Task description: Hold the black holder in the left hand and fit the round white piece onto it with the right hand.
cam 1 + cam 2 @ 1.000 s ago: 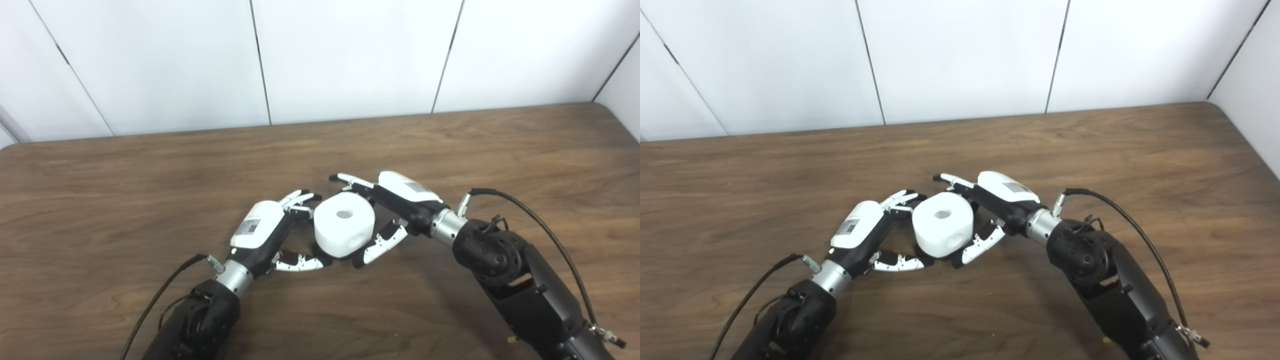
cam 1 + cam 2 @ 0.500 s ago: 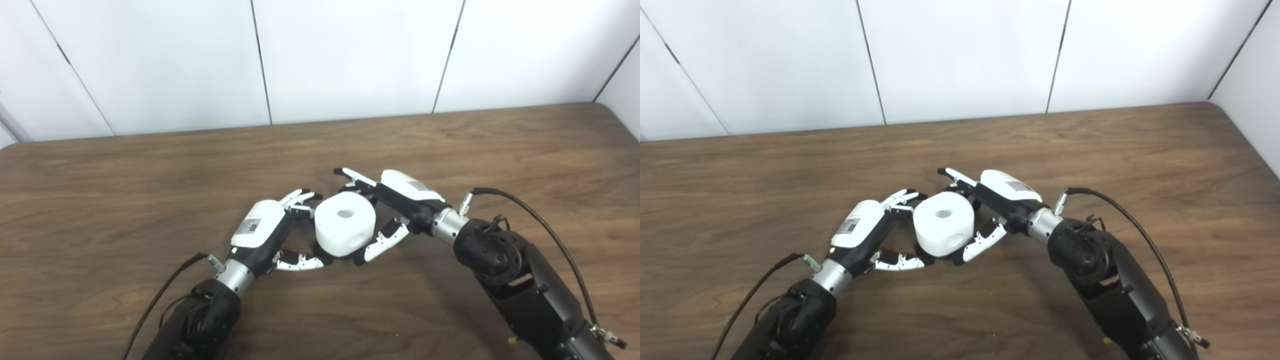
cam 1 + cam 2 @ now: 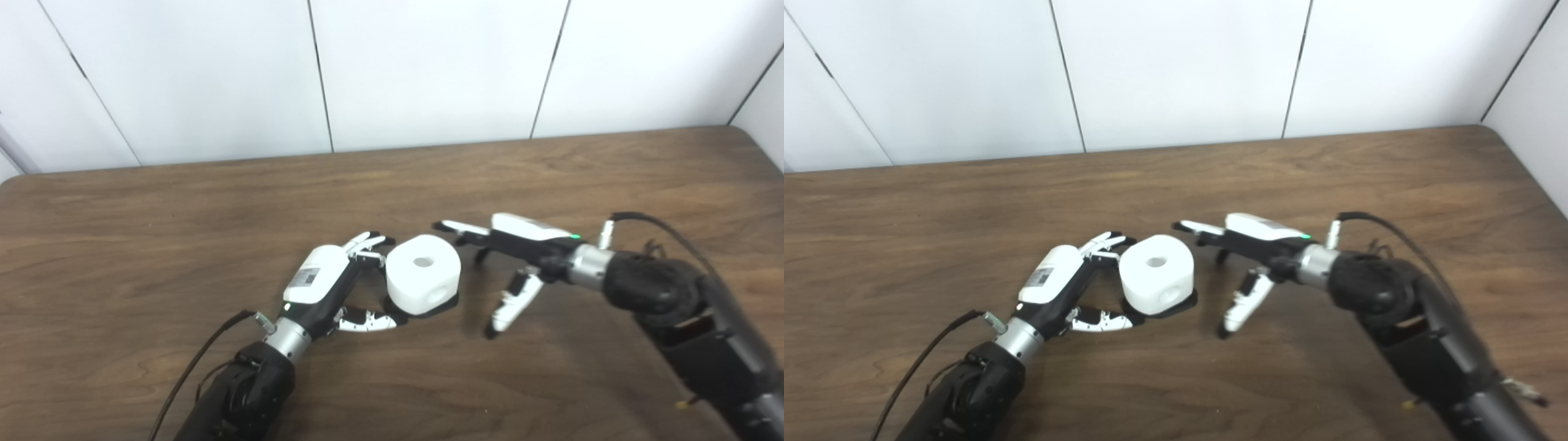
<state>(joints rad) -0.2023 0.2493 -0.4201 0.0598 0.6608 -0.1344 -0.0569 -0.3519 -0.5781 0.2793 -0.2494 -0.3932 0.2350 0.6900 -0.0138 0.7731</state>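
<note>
White wall panels stood behind a brown wooden desk (image 3: pixel 184 202) that filled most of the view. Near its middle sat the round white piece (image 3: pixel 422 274), resting on the black holder (image 3: pixel 446 302), of which only a dark rim showed under the white body's near and right edges. The white piece stood upright, its axis vertical, a small hole in its flat top facing up and a second recess in its side facing toward the robot.

The left hand (image 3: pixel 324 283) lay against the white piece's left side, its upper fingers (image 3: pixel 366 242) touching the top edge and the thumb reaching along the desk to the holder's base, a loose cradling grip on the assembly rather than a tight fist.

The right hand (image 3: pixel 1255 245) hovered just right of the piece, clear of it, holding nothing, its fingers spread: some stretched out level toward the piece, the thumb hanging down toward the desk.
</note>
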